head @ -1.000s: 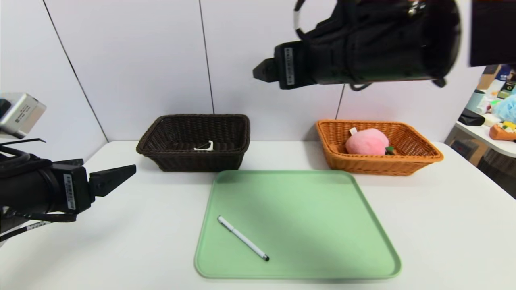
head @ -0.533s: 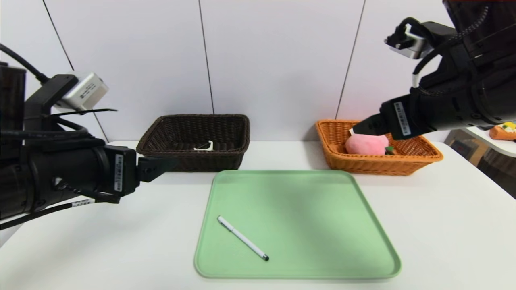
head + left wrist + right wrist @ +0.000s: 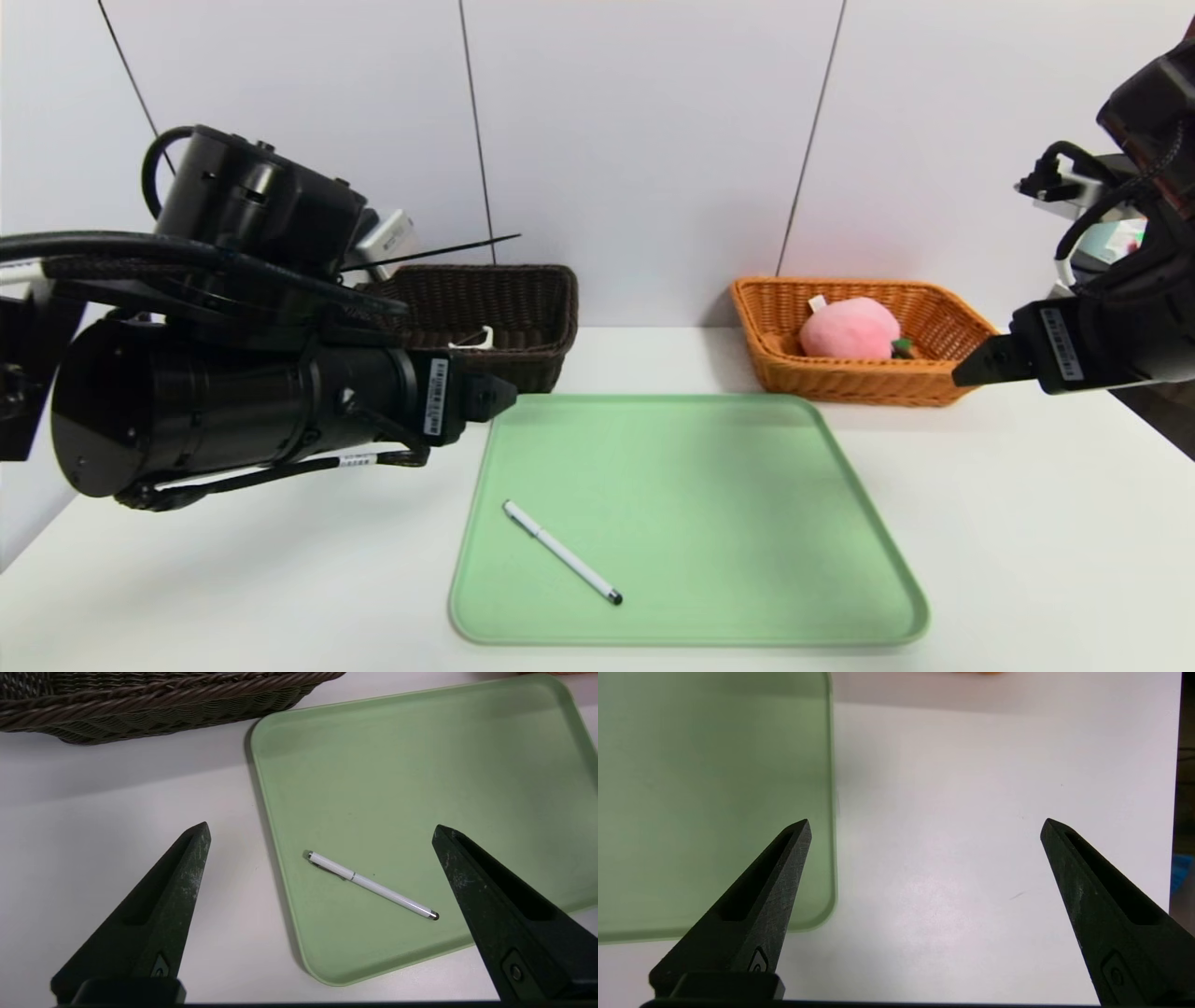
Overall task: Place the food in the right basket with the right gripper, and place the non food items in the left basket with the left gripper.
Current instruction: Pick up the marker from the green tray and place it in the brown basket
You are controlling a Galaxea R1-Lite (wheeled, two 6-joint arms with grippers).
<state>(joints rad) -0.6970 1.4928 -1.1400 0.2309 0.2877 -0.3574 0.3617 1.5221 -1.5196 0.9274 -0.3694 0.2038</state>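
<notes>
The food, a pink plush peach (image 3: 850, 329), lies in the orange-tan right basket (image 3: 868, 385). A white peeler (image 3: 474, 338) shows inside the dark brown left basket (image 3: 527, 299). A slim white pen (image 3: 563, 552) lies slantwise on the near left part of the green tray (image 3: 709, 467). My left gripper (image 3: 499, 394) hovers open over the tray's far left corner. In the left wrist view the pen (image 3: 371, 885) lies below and between the spread fingers of the left gripper (image 3: 321, 829). My right gripper (image 3: 976, 366) hangs open and empty beside the orange basket's right end, and in its own view the right gripper (image 3: 925, 822) is over bare table.
Both baskets stand against the back wall on a white table (image 3: 1027, 523). The tray's right edge (image 3: 830, 812) shows in the right wrist view, and the table's right edge (image 3: 1176, 812) is close by. My left arm's bulk (image 3: 224, 411) covers the dark basket's left end.
My left arm has swung right and forward, from the table's left side to the tray's far left corner. My right arm has dropped from high centre to beside the orange basket.
</notes>
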